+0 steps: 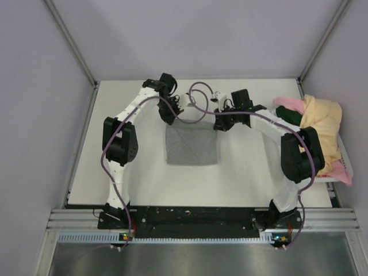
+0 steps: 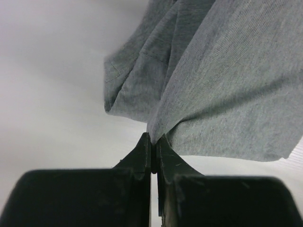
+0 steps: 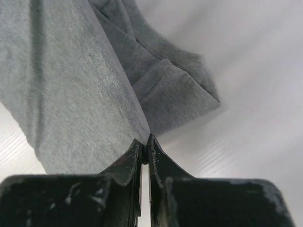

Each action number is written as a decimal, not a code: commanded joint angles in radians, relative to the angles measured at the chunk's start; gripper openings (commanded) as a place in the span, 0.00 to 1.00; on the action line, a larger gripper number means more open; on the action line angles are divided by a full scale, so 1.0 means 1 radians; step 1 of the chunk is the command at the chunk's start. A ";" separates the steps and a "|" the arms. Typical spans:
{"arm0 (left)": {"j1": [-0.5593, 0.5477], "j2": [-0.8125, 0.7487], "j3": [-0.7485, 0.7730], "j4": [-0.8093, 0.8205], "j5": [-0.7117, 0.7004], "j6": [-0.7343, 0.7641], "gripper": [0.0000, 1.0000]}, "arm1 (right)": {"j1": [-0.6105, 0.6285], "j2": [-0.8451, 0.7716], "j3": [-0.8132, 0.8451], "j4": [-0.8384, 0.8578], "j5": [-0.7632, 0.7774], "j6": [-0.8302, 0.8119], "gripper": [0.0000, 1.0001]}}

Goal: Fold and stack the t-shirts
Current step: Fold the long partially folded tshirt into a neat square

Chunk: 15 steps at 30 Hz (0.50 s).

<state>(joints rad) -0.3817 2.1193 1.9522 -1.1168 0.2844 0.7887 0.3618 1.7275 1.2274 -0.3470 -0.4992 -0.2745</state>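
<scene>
The heather grey t-shirt (image 1: pixel 191 144) lies partly folded at the middle of the white table, its far edge lifted by both grippers. My left gripper (image 1: pixel 171 119) is shut on its far left corner; in the left wrist view the grey t-shirt (image 2: pixel 227 90) hangs from the closed left gripper (image 2: pixel 153 138). My right gripper (image 1: pixel 220 125) is shut on the far right corner; in the right wrist view the grey t-shirt (image 3: pixel 71 94) hangs from the closed right gripper (image 3: pixel 143 140). A heap of pale yellow (image 1: pixel 322 123), pink (image 1: pixel 287 105) and dark green (image 1: pixel 294 115) t-shirts lies at the right edge.
The white table (image 1: pixel 121 172) ends at a metal rail in front. Grey walls stand left, right and behind. Purple cables (image 1: pixel 198 92) loop above the wrists.
</scene>
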 commanded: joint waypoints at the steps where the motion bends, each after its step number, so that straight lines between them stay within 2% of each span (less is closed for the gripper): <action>1: 0.044 0.060 0.086 0.017 -0.082 -0.052 0.00 | -0.027 0.121 0.131 0.034 0.017 0.017 0.00; 3: 0.052 0.091 0.093 0.023 -0.096 -0.068 0.01 | -0.029 0.183 0.185 0.037 0.036 0.027 0.00; 5: 0.059 0.108 0.093 0.041 -0.114 -0.086 0.06 | -0.029 0.242 0.236 0.052 0.054 0.049 0.02; 7: 0.070 0.128 0.091 0.066 -0.142 -0.101 0.12 | -0.030 0.302 0.303 0.072 0.132 0.118 0.18; 9: 0.090 0.151 0.091 0.116 -0.162 -0.126 0.25 | -0.035 0.351 0.366 0.103 0.212 0.188 0.32; 12: 0.135 0.180 0.125 0.190 -0.214 -0.196 0.36 | -0.049 0.397 0.461 0.095 0.261 0.323 0.36; 15: 0.181 0.130 0.125 0.219 -0.185 -0.241 0.46 | -0.061 0.357 0.449 0.098 0.225 0.403 0.38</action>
<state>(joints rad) -0.2714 2.3009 2.0335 -0.9997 0.1299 0.6384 0.3294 2.1315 1.6253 -0.2913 -0.3016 -0.0387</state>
